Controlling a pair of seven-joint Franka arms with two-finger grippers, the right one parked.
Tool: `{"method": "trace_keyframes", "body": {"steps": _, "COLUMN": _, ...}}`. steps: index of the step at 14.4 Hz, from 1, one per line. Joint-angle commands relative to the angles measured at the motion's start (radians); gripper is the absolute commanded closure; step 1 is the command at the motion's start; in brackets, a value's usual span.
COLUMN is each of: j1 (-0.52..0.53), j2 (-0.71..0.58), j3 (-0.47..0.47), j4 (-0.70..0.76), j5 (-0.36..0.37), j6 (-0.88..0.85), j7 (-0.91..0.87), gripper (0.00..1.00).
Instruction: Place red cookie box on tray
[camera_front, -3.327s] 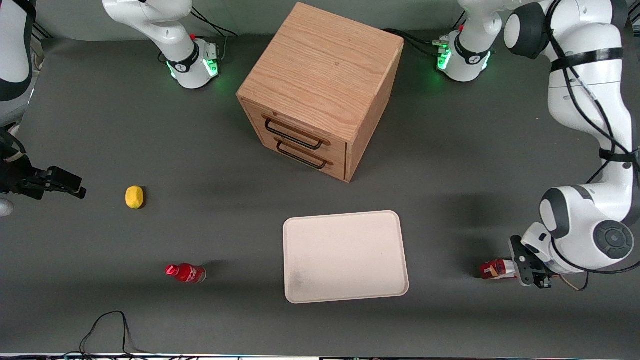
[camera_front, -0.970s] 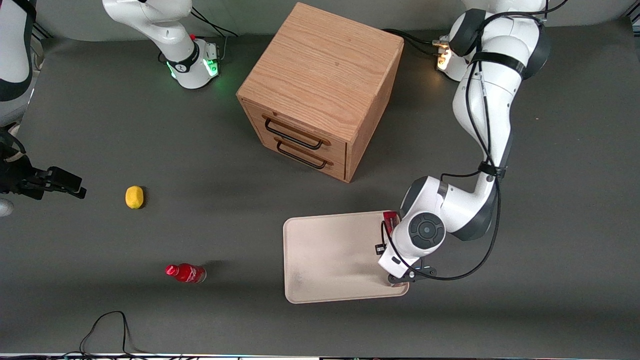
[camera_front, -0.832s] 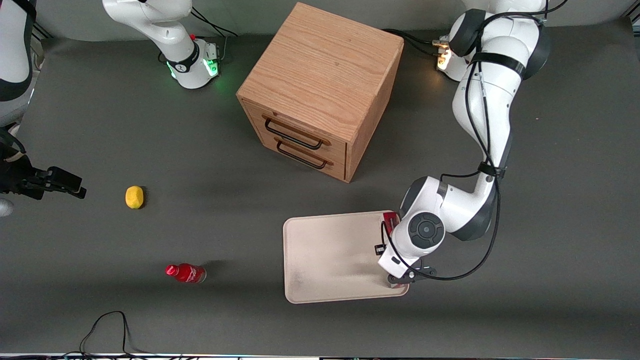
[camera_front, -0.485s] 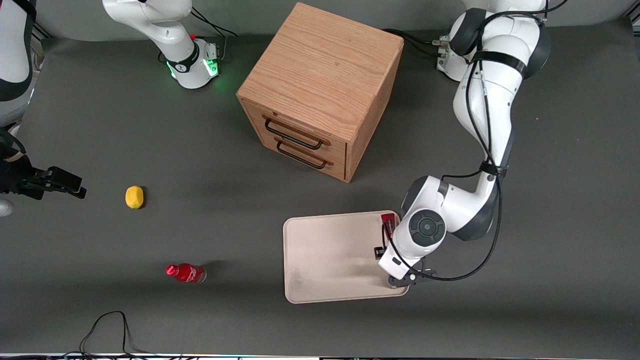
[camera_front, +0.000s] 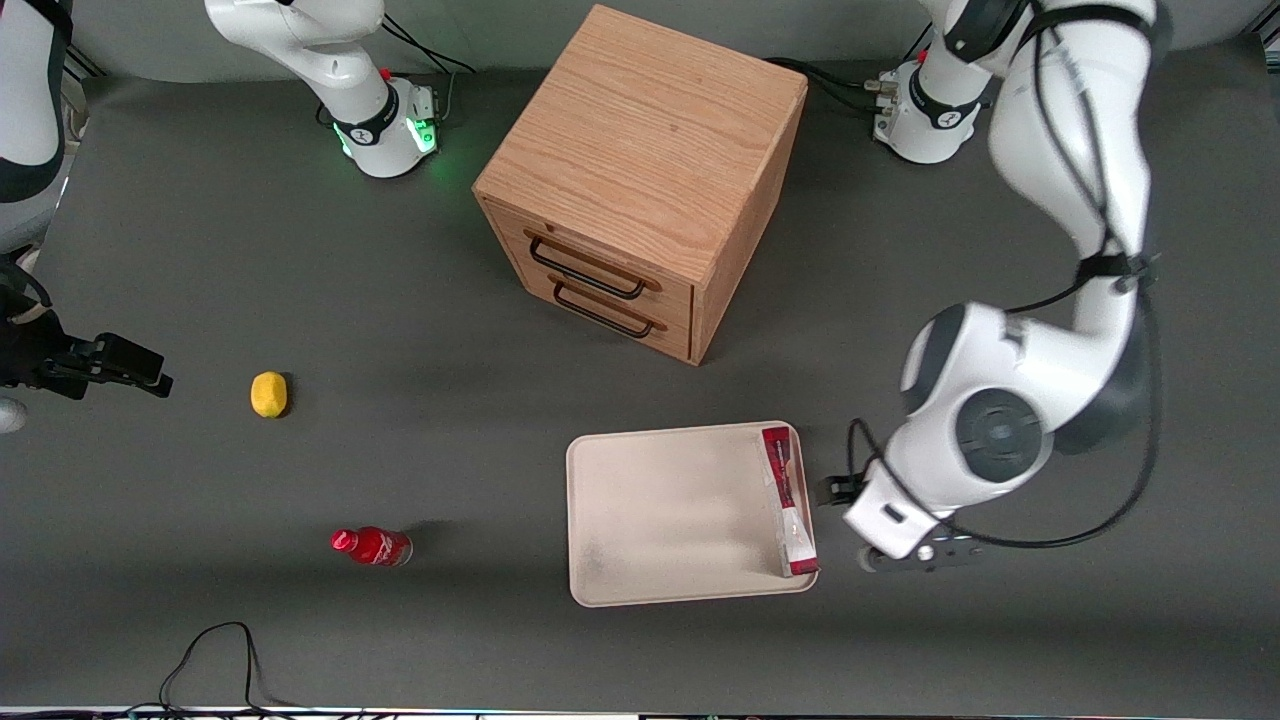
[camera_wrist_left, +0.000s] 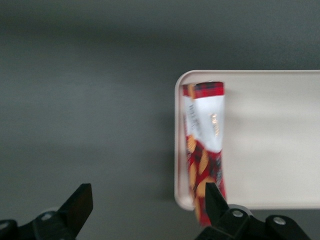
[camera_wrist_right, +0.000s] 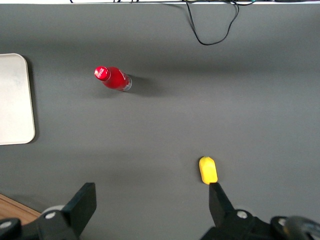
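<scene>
The red cookie box (camera_front: 786, 499) lay flat on the tray (camera_front: 670, 515), along the tray's edge toward the working arm's end of the bench (camera_front: 300, 250), its white patch at the end nearer the front camera. The tool (camera_wrist_left: 145, 210) hung just beside the tray over bare bench, fingers (camera_wrist_left: 79, 204) spread apart and holding nothing; one finger seemed to overlap the box's end in the wrist view, though contact was unclear.
</scene>
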Motion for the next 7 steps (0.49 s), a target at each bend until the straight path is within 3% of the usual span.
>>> {"method": "trace_keyframes", "body": {"steps": 1, "j1": 0.06, "j2": -0.257, "j3": 0.017, "j4": -0.265, "j5": -0.025, "j6": -0.005, "j7": 0.032, "gripper": 0.0}}
{"method": "trace_keyframes", "body": {"steps": 5, "j1": 0.138, "j2": -0.559, "j3": 0.049, "j4": -0.538, "j5": -0.03, "j6": -0.008, "j7": 0.107, "gripper": 0.0}}
{"method": "trace_keyframes", "body": {"steps": 7, "j1": 0.175, "j2": -0.665, "j3": 0.068, "j4": -0.62, "j5": -0.075, "j6": -0.018, "j7": 0.168, "gripper": 0.0}}
